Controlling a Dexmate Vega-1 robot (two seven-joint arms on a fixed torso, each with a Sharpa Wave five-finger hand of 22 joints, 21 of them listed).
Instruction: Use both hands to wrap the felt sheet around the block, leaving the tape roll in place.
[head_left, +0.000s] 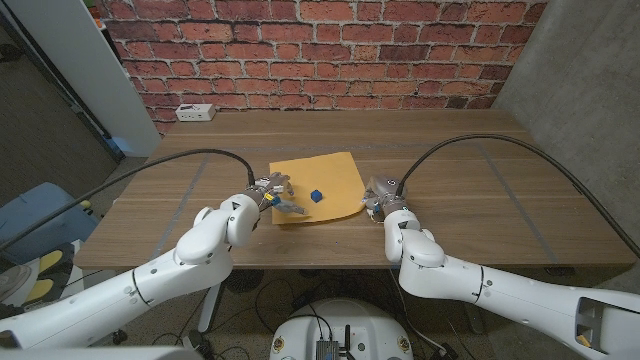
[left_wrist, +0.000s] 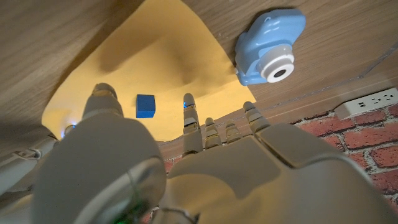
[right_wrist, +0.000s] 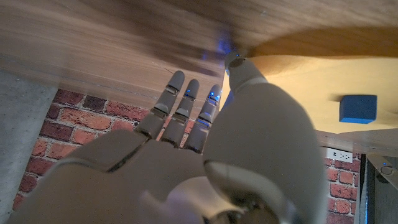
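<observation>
Felt, as an orange-yellow sheet (head_left: 318, 188), lies on the wooden desk (head_left: 470, 170) between the two hands, and the small blue cube-shaped block (head_left: 316, 196) sits on it, near the middle and a little toward the robot. The left hand (head_left: 272, 196) is at the sheet's left edge with its fingers reaching over the felt; the right hand (head_left: 380, 197) is at the sheet's right edge. The left hand is open and holds nothing, and the right hand's fingers are nearly closed on the sheet's edge, as far as the wrist views show. I judge that the task is at its start: the sheet's right edge is only bent up at the right hand and the block is uncovered, so the step in hand is taking hold of the two side edges. The next move calls for each hand to pinch its own edge of the thin felt and fold it up over the block without pushing the block away. The left wrist view shows something the head view does not: a small light-blue toy camera with a white lens ring (left_wrist: 271, 46) on the desk beyond the sheet, and a white power strip (left_wrist: 367, 102) further back. The right wrist view shows the block (right_wrist: 357, 108) from the side, apart from the fingers (right_wrist: 186, 111). I cannot find a tape roll in these views.
</observation>
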